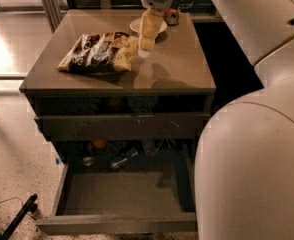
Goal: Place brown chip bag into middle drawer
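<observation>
The brown chip bag point(98, 53) lies flat on the left half of the cabinet top point(177, 69), dark brown and tan with white lettering. My gripper point(145, 51) hangs down from above, just off the bag's right end, its pale tip well above the cabinet top and holding nothing. The middle drawer point(117, 224) is pulled out wide at the bottom, its bare grey floor showing. It stands below and in front of the bag.
A shut drawer front with whitish scratches point(122, 126) sits above the open drawer. A white dish point(135, 26) and a small can point(172, 16) stand behind the gripper. Small items lie in the recess point(112, 159). My pale body point(252, 164) fills the right side.
</observation>
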